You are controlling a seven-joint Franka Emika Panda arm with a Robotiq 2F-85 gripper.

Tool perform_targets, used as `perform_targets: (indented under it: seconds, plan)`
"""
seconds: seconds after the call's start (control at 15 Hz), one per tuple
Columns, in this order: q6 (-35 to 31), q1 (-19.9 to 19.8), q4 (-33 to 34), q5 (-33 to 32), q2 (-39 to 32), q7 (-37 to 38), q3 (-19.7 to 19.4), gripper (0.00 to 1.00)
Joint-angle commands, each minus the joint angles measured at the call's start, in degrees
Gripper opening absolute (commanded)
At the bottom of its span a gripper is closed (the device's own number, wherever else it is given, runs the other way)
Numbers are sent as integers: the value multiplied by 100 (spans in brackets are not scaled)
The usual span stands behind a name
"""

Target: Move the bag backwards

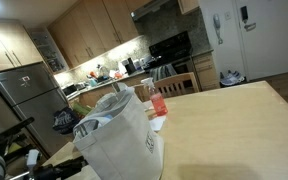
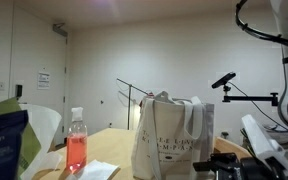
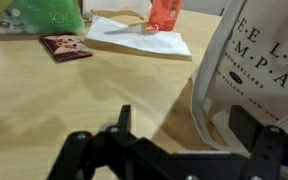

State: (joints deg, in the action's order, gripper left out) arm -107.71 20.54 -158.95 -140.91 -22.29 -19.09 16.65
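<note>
The bag (image 3: 256, 60) is a large off-white fabric tote with dark lettering, standing upright on the wooden table in both exterior views (image 1: 119, 135) (image 2: 169, 135). In the wrist view it fills the right side. My gripper (image 3: 184, 125) is open and low by the bag's base. One black finger (image 3: 124, 122) stands over bare table and another finger (image 3: 247, 126) is against the bag's side, so the bag's lower corner lies between them, ungripped. In an exterior view the gripper (image 2: 231, 163) sits right next to the bag.
A clear bottle of red liquid (image 2: 76, 150) (image 1: 157, 100) stands beside the bag next to a white napkin (image 3: 139, 38). A green package (image 3: 44, 14) and a small dark red packet (image 3: 69, 46) lie further along the table (image 1: 234, 125). A kitchen lies beyond.
</note>
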Motion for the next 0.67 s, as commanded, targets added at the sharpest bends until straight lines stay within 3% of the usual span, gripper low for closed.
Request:
perform_targets:
  seconds: [0.0, 0.27, 0.6]
  plan:
    - [571, 30, 0, 465, -174, -65, -27, 100]
    - [1085, -39, 4, 836, -275, -68, -95, 100]
    - [1044, -177, -86, 803, -72, -167, -219, 100]
